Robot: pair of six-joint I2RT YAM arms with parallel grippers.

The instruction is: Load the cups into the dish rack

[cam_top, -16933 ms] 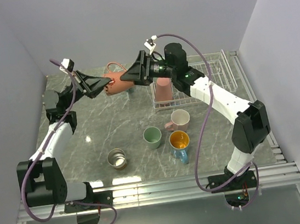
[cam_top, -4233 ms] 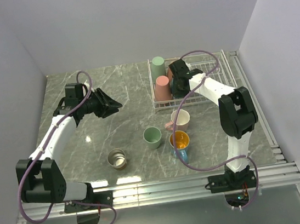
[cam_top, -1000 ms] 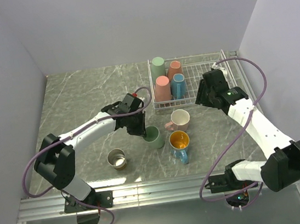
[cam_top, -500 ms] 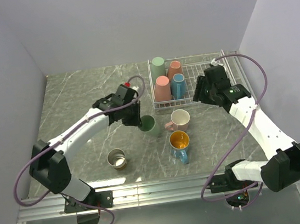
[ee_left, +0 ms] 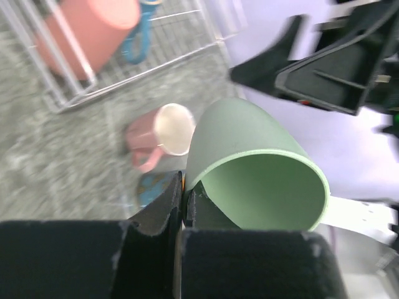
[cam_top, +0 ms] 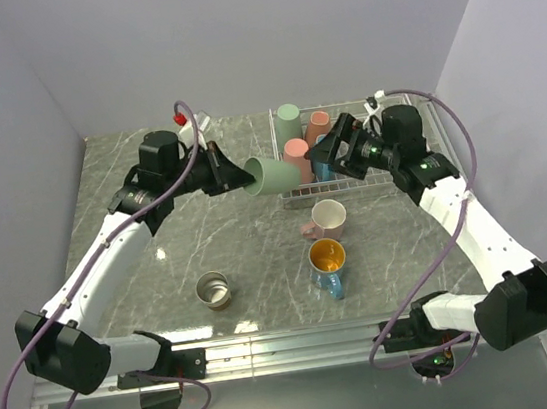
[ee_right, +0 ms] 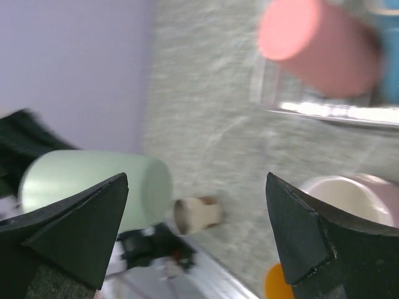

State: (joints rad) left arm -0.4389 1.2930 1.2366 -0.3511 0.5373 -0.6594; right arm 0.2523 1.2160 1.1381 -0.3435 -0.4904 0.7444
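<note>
Cups stand bottoms up in the left part of the rack point(cam_top: 292, 195): a mint cup point(cam_top: 288, 115) at the back, a salmon cup point(cam_top: 319, 120) beside it, another salmon cup point(cam_top: 296, 150) in front, and a blue cup point(cam_top: 320, 164) just right of that one, partly hidden by the right arm.

The left hand point(cam_top: 239, 177) holds a second mint cup point(cam_top: 272, 175) in the air above the counter point(cam_top: 177, 237), just left of the rack. This cup lies on its side, its closed bottom pointing toward the rack. In the left wrist view the fingers point(ee_left: 156, 215) are clamped on its rim, one inside the mouth and one outside.

The right hand point(cam_top: 325, 154) hangs over the rack's left part and faces the held cup, close to its bottom without touching. Its fingers point(ee_right: 75, 230) are spread wide apart with nothing between them.

Three cups stand upright on the counter in front of the rack: a pink mug point(cam_top: 328, 219) nearest the rack, a gold-lined mug point(cam_top: 327, 258) nearer the arm bases, and a steel cup point(cam_top: 212, 289) off to the left.
</note>
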